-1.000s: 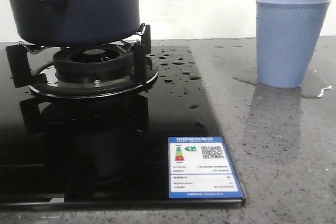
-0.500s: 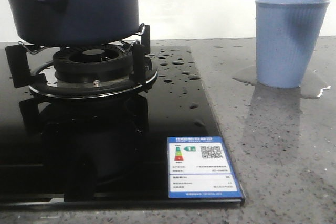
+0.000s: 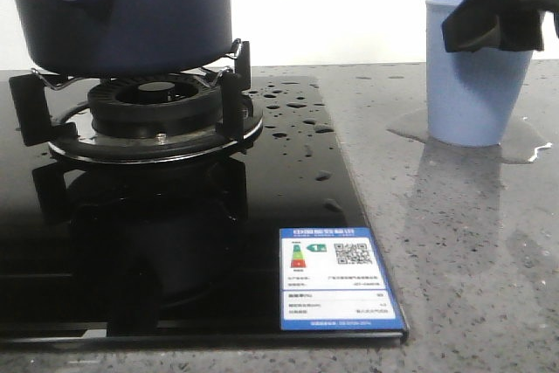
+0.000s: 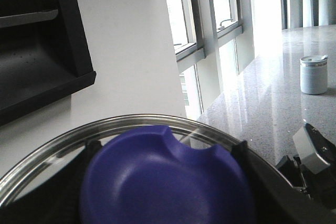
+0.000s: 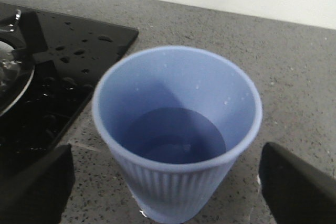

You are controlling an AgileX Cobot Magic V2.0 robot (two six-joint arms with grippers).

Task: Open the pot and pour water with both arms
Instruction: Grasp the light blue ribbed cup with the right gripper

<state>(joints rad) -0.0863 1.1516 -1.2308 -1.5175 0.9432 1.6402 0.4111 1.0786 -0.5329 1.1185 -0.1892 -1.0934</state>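
Note:
The dark navy pot (image 3: pixel 131 15) stands on the burner grate (image 3: pixel 157 115) at the far left; its top is out of frame. My left gripper (image 4: pixel 164 150) is shut on the purple knob (image 4: pixel 157 192) of a glass lid (image 4: pixel 131 121), held up in the air. The light blue ribbed cup (image 3: pixel 472 93) stands on the counter at the right, with water (image 5: pixel 176 135) in it. My right gripper (image 3: pixel 502 15) is open; in the right wrist view (image 5: pixel 168 182) its fingers stand either side of the cup (image 5: pixel 176 198), apart from it.
The black glass stove (image 3: pixel 175 216) has water drops and a blue label (image 3: pixel 336 277) at its front corner. A puddle (image 3: pixel 524 150) lies around the cup's base on the grey counter. A small grey jar (image 4: pixel 314 74) and a black shelf (image 4: pixel 37 35) show in the left wrist view.
My right gripper has come down from the top right and now covers the cup's upper right part. The pot and cup have not moved.

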